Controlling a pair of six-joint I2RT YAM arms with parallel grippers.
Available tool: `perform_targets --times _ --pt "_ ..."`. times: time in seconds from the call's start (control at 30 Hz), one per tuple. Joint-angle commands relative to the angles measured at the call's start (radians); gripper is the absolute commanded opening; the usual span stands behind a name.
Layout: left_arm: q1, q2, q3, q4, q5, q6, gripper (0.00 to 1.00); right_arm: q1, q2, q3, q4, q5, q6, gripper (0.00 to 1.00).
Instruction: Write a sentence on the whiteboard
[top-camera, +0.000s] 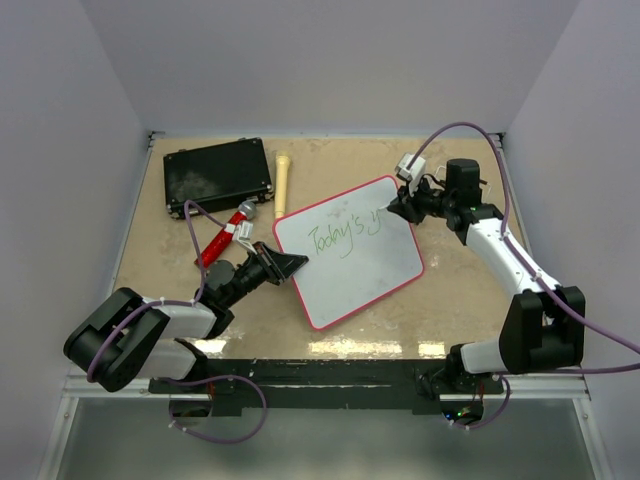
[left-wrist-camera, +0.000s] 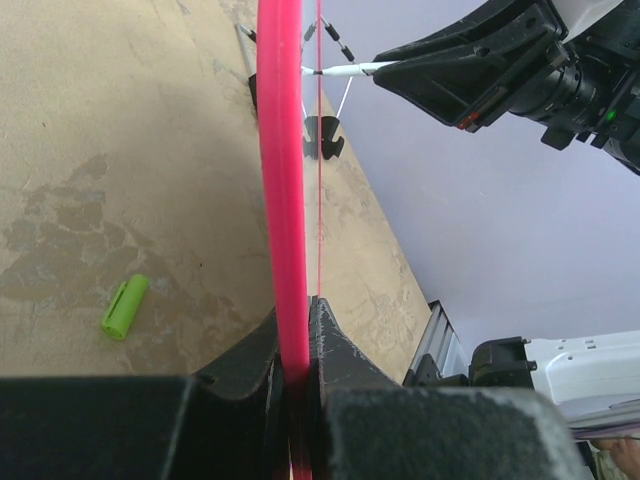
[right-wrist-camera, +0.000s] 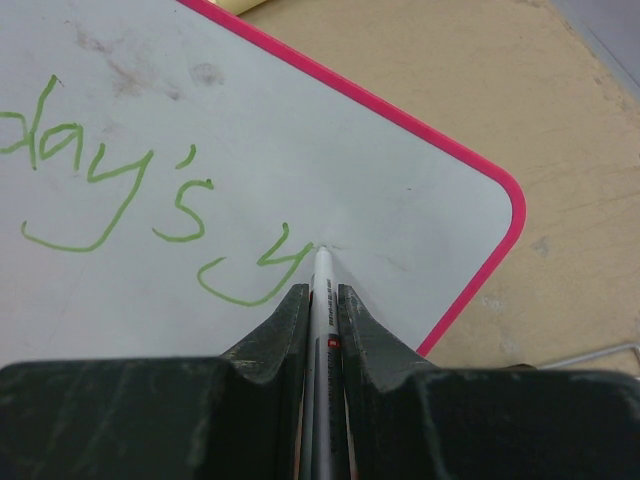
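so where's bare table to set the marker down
Bare table shows between the whiteboard and the near edge, and along the far wall. Crowded left of the whiteboard: black case, cream stick, red pen, left gripper.

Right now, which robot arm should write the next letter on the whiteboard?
The right one. The right gripper is shut on the marker, whose tip rests on the whiteboard just after the last letter of the green sentence. The left gripper is clamped on the whiteboard's edge, so it looks busy steadying it.

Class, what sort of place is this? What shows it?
Likely a robotics lab cell: white walls box in a table, the left gripper clamps the whiteboard, the right gripper writes with a marker.
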Motion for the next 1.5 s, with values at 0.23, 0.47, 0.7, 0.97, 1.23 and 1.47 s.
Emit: perform_targets --times 0.23,0.47,0.7,0.97,1.23,1.47 --pt "-0.006 -0.001 0.031 0.068 0.041 0.069 0.00 -0.001 -0.012 0.011 0.069 0.075 0.046 0.00" --pt "-0.006 -0.001 0.028 0.072 0.040 0.067 0.00 -0.002 -0.009 0.014 -0.017 0.058 -0.018 0.00" --pt "-0.006 -0.001 0.028 0.072 0.040 0.067 0.00 -0.001 -0.015 0.021 -0.073 0.015 -0.060 0.00" --pt "-0.006 0.003 0.031 0.074 0.038 0.067 0.00 0.001 -0.006 0.039 -0.050 -0.069 -0.034 0.00" --pt "-0.006 0.003 0.029 0.072 0.038 0.069 0.00 -0.004 -0.035 0.019 0.072 0.011 0.054 0.00" --pt "-0.006 0.003 0.023 0.077 0.040 0.067 0.00 -0.041 -0.051 0.007 0.071 0.034 0.054 0.00"
